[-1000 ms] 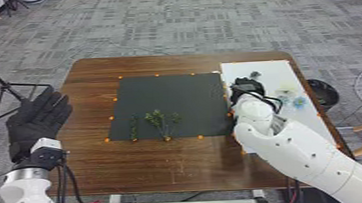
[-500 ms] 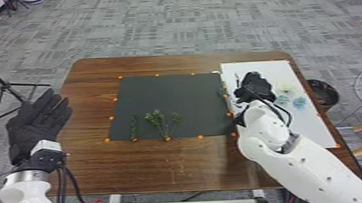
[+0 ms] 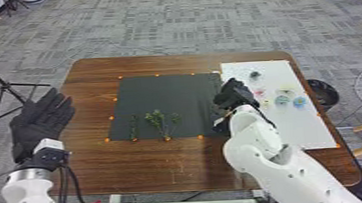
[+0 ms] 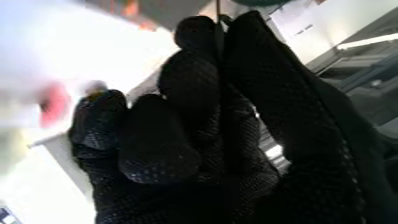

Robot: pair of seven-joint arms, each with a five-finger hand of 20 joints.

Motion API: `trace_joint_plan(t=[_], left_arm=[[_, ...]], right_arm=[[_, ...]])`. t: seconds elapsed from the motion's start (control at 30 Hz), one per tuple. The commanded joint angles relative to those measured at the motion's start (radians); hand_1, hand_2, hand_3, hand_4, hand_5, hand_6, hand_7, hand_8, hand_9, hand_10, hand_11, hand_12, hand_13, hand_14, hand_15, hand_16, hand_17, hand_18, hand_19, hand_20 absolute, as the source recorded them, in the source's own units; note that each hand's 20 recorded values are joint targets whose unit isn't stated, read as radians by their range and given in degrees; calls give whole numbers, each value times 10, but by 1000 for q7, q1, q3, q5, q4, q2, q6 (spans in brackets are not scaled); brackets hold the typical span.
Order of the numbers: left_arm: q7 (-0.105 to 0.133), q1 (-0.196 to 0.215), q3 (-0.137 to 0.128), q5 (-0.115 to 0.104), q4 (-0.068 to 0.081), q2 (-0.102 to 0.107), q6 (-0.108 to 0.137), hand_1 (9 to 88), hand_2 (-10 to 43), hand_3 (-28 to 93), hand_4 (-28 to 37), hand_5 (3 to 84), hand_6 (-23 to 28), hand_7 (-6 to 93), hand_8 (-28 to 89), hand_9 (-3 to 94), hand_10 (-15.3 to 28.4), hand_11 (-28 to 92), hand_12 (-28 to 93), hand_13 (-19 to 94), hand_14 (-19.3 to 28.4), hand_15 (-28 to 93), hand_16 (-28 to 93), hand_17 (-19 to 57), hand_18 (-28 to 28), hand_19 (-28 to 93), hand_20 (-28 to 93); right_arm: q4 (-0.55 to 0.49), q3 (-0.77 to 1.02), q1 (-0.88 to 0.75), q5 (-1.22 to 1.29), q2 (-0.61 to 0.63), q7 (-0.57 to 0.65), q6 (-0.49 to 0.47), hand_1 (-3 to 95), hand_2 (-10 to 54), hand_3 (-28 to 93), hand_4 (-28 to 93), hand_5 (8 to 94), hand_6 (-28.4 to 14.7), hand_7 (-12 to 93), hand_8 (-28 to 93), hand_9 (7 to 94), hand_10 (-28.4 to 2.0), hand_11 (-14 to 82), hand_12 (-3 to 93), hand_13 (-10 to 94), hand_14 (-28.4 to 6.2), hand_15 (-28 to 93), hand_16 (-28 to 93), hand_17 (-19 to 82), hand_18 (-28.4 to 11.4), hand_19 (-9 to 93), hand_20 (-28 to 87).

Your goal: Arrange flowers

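Fingers: your R hand [image 3: 234, 94] pinched a thin stem [image 4: 218, 7]; your L hand's [image 3: 42, 119] were straight, slightly apart.
R hand posn.: over blk mat's [image 3: 168, 92] R edge.
Green sprigs [image 3: 155, 119]: lay on mat, near side.
Flowers [image 3: 299, 102]: sat on wht sheet [image 3: 308, 128], R of mat.

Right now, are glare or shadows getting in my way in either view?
Right wrist view: glare washes out much of the white sheet, while the right hand is nearly black, its glove weave showing only in patches. Head view: fairly even light, coloured blooms readable on the sheet, but green sprigs look dim against the dark mat.
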Motion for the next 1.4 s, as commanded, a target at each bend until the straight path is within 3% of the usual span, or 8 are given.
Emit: trace_joint_plan(t=[0.03, 0.13, 0.3, 0.43, 0.53, 0.6, 1.13, 1.4], left_arm=[[-12, 3, 0, 10, 0, 12, 8, 259, 162, 750, -283, 455, 102, 114, -82, 354, 161, 225, 104, 268, 160, 294, -47, -62, 162, 388, 110], [-11, -2, 8, 6, 2, 13, 20, 259, 163, 749, -283, 455, 102, 114, -81, 354, 161, 225, 104, 268, 161, 294, -47, -62, 163, 388, 111], [-22, -6, 9, 16, 7, 11, 7, 259, 163, 750, -283, 457, 102, 114, -81, 353, 161, 225, 104, 268, 161, 294, -48, -64, 163, 391, 112], [-16, 3, 11, 9, 4, 7, 11, 259, 163, 750, -283, 457, 102, 115, -82, 353, 162, 224, 104, 268, 161, 293, -48, -64, 163, 391, 111], [-24, 4, 5, 18, 8, 1, -10, 258, 164, 750, -283, 457, 102, 114, -82, 353, 162, 224, 104, 268, 161, 294, -48, -64, 163, 390, 111], [-22, 8, 1, 16, 7, -1, -6, 259, 165, 748, -283, 455, 102, 114, -82, 353, 162, 224, 104, 268, 160, 293, -48, -64, 162, 390, 111], [-8, 14, -9, 6, 4, -9, -7, 258, 166, 748, -283, 453, 101, 113, -81, 352, 162, 225, 106, 266, 161, 292, -46, -63, 162, 388, 111], [2, 23, -18, 7, 1, -15, -7, 258, 166, 748, -283, 453, 102, 113, -81, 352, 162, 224, 106, 266, 161, 291, -46, -63, 162, 387, 112]], right_arm=[[17, -62, -45, -8, -69, 13, -20, 529, -95, 659, -154, 711, -37, 500, 220, 773, -132, 506, 486, 789, -97, 769, 425, 450, -261, 903, 346], [40, -72, -44, -5, -86, 21, -21, 527, -95, 659, -154, 713, -37, 498, 220, 774, -133, 510, 480, 789, -95, 769, 425, 450, -261, 904, 344], [74, -86, -46, -25, -103, 28, 28, 525, -95, 660, -155, 713, -36, 496, 219, 775, -135, 513, 478, 790, -95, 768, 424, 454, -261, 906, 339], [81, -90, -53, -50, -102, 26, 13, 523, -95, 661, -155, 716, -34, 494, 208, 779, -135, 517, 477, 794, -94, 768, 422, 458, -261, 911, 336], [86, -76, -55, -23, -99, 29, 14, 513, -95, 665, -148, 714, -31, 492, 200, 777, -134, 513, 490, 793, -94, 768, 423, 457, -260, 912, 331], [86, -71, -55, -24, -93, 33, 15, 501, -95, 663, -145, 700, -30, 497, 198, 767, -136, 510, 502, 788, -93, 767, 426, 452, -258, 913, 326], [32, -15, -88, -43, -48, 39, 19, 468, -95, 629, -120, 661, -39, 506, 178, 732, -153, 542, 451, 769, -97, 770, 427, 431, -260, 912, 318], [-17, 55, -61, -254, 14, -15, -16, 436, -95, 642, -124, 644, -54, 447, 166, 697, -172, 533, 415, 732, -119, 767, 423, 391, -270, 893, 320]])
